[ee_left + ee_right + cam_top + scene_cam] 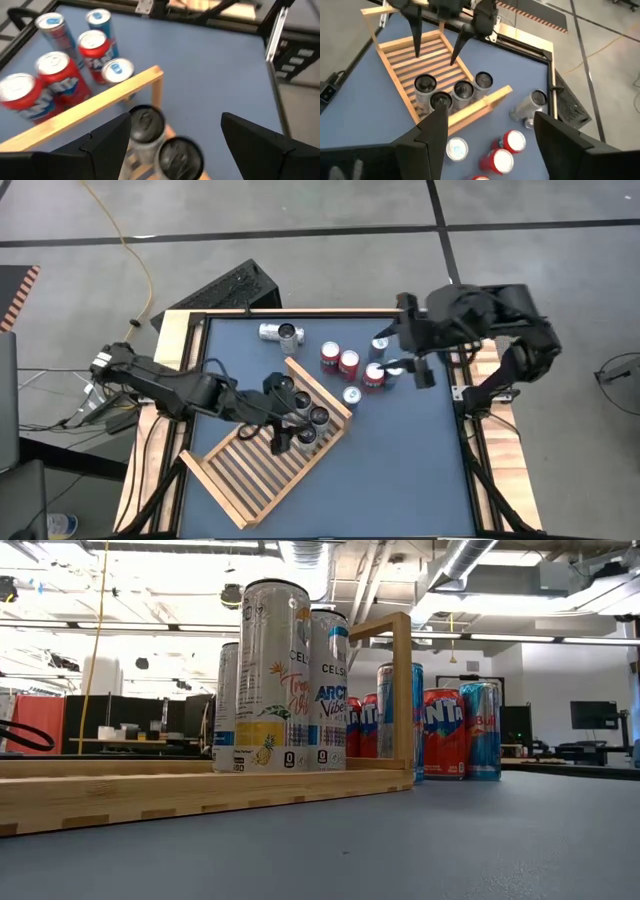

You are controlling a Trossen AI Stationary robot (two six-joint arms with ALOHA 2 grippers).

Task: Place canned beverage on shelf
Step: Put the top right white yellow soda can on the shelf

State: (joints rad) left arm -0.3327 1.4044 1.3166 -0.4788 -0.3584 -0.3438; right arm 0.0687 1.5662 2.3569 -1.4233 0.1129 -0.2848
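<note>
The shelf (pixel 250 475) lies flat and slantwise on the blue table (pixel 420 460), at its near left, with the raised frame running round the slats. Most of the slats are bare. Four tall cans (pixel 318 417) stand upright in a tight cluster at the shelf's far right corner, just inside the frame – these are the canned drinks already on the shelf. In the low view their pale printed sides (pixel 272 675) rise well above the wooden rail.

The left gripper (pixel 434 57) hangs over the shelf's slats just left of that cluster, fingers spread fairly wide and holding nothing. Its arm reaches in from the table's left edge.

Just beyond the shelf's far right corner, on the mat, stands a small blue-topped can (pixel 352 395). Past it are three red cans (pixel 349 363), upright and close together, with two more blue cans close by them on the right.

The right gripper (pixel 402 358) hovers above the right end of this loose group, near the rightmost red can – its fingers stand wide apart and it grips nothing. Its arm comes in from the far right.

Farthest back, a silver can (pixel 280 332) lies on its side near the table's far edge, with another standing upright against it.
</note>
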